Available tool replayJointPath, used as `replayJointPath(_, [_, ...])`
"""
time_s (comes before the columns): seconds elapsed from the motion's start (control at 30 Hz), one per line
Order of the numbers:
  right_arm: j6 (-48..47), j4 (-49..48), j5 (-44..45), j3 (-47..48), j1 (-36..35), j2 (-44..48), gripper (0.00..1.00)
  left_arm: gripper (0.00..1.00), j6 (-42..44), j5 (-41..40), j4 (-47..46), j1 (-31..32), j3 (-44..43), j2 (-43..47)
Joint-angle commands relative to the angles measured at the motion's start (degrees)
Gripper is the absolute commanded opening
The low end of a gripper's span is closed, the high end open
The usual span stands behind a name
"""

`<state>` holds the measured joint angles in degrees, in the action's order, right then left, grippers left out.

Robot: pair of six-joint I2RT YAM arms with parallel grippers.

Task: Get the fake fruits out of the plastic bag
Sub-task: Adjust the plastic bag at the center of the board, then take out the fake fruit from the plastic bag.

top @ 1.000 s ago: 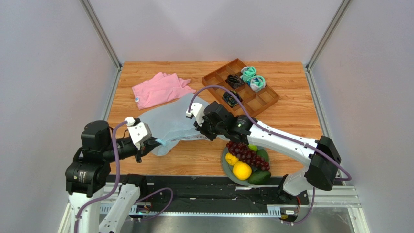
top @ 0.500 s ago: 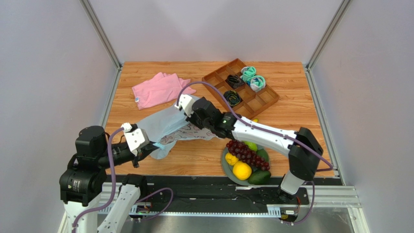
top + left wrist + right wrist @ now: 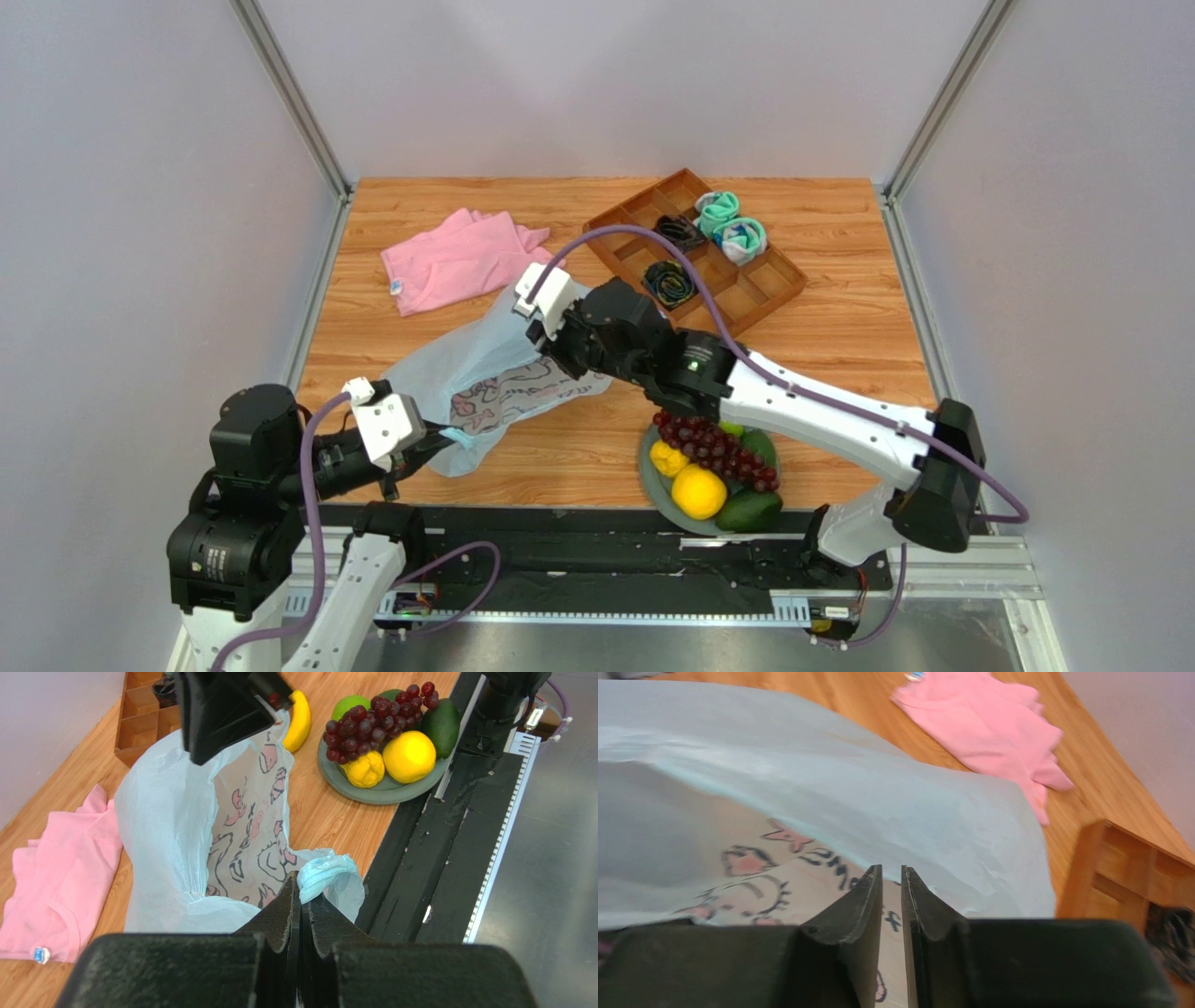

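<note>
Top view: the plastic bag (image 3: 470,367) lies stretched across the left front of the table (image 3: 842,329), running from 8 o'clock to 2 o'clock between the arms. The left gripper (image 3: 446,443) has its 8 o'clock end, close to the table's front edge. The right gripper (image 3: 561,361) hovers over the 2 o'clock end. Bare wood lies open at 3 o'clock of the right gripper. The pink cloth (image 3: 456,259) lies at 12 o'clock of the bag and the wooden tray (image 3: 758,287) with socks (image 3: 730,224) at 1 o'clock. At 4 o'clock a plate (image 3: 650,483) near the front edge holds fruits: grape bunch (image 3: 713,445), orange (image 3: 697,492), lemon (image 3: 666,458), avocado (image 3: 751,510), apple (image 3: 730,426).

Left wrist view: the left fingers are pressed tight on the bag's twisted pale-blue handle (image 3: 319,875). The bag is thin, translucent and puffed open. Its cartoon print (image 3: 249,829) shows black and pink outline figures. A banana (image 3: 300,717) lies on the wood between bag and plate. The tag (image 3: 41,955) on the pink cloth is too small to read.

Right wrist view: the fingers (image 3: 868,903) are open to a thin slit above the bag's film, with the tray's corner at 3 o'clock.
</note>
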<state>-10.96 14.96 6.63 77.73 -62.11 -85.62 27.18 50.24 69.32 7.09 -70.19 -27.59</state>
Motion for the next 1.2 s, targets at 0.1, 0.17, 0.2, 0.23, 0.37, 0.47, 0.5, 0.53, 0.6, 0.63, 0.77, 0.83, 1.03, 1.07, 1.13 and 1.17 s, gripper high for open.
replayJointPath(0.1, [4.88,3.41,-16.39,-5.40,-0.12,-0.05,0.18,0.00,-1.69,2.23,1.17,0.11,0.06,-0.09])
replayJointPath(0.17, [6.03,3.23,-14.55,-5.23,-0.12,-2.25,0.18,0.00,-1.69,2.50,1.78,0.11,0.06,-0.18])
replayJointPath(0.2, [6.30,3.06,-14.46,-4.53,-0.12,-4.70,0.18,0.00,-1.52,2.50,2.05,0.11,0.06,-0.27])
replayJointPath(0.23, [6.30,3.06,-14.54,-3.91,-0.12,-5.86,0.18,0.00,-1.25,2.32,2.31,0.11,0.06,-0.18])
replayJointPath(0.37, [8.84,2.44,-9.90,-0.40,0.05,-12.10,0.16,0.00,-0.02,2.05,3.89,0.11,0.14,0.35])
replayJointPath(0.47, [15.43,2.18,-6.72,3.64,2.07,-16.32,0.16,0.00,1.56,1.53,4.86,0.11,-0.03,1.49])
replayJointPath(0.5, [16.49,2.35,-6.72,4.61,2.34,-17.20,0.16,0.00,1.91,1.44,5.21,0.11,-0.47,1.75])
replayJointPath(0.53, [17.28,2.35,-4.98,6.27,2.51,-18.69,0.19,0.00,2.26,1.62,5.73,0.11,-0.73,1.93])
replayJointPath(0.6, [18.25,2.18,-5.22,7.69,2.52,-20.36,0.30,0.00,3.83,2.75,7.84,0.11,-1.96,2.11])
replayJointPath(0.63, [18.69,1.74,-5.84,8.83,2.52,-22.11,0.47,0.00,4.46,3.37,8.72,0.11,-2.40,2.02])
replayJointPath(0.77, [23.78,0.07,-7.08,11.38,2.08,-26.33,0.77,0.00,5.95,8.19,11.45,0.11,-4.16,2.02])
replayJointPath(0.83, [24.49,-0.81,-7.68,12.61,1.99,-28.10,0.83,0.00,6.74,10.22,12.15,0.11,-4.43,2.02])
replayJointPath(1.03, [22.92,-1.34,-10.23,18.59,1.99,-34.34,0.87,0.00,7.01,13.74,11.28,0.11,-3.46,0.97])
replayJointPath(1.07, [22.83,-1.69,-10.67,18.85,1.90,-34.78,0.87,0.00,7.27,13.92,11.19,0.11,-3.11,0.70])
replayJointPath(1.13, [22.74,-2.13,-12.77,18.86,1.90,-35.66,0.88,0.00,7.19,14.36,9.88,0.11,-2.32,0.26])
replayJointPath(1.17, [22.83,-2.65,-13.48,18.86,1.81,-35.93,0.88,0.00,6.66,14.45,9.17,0.11,-1.36,0.26])
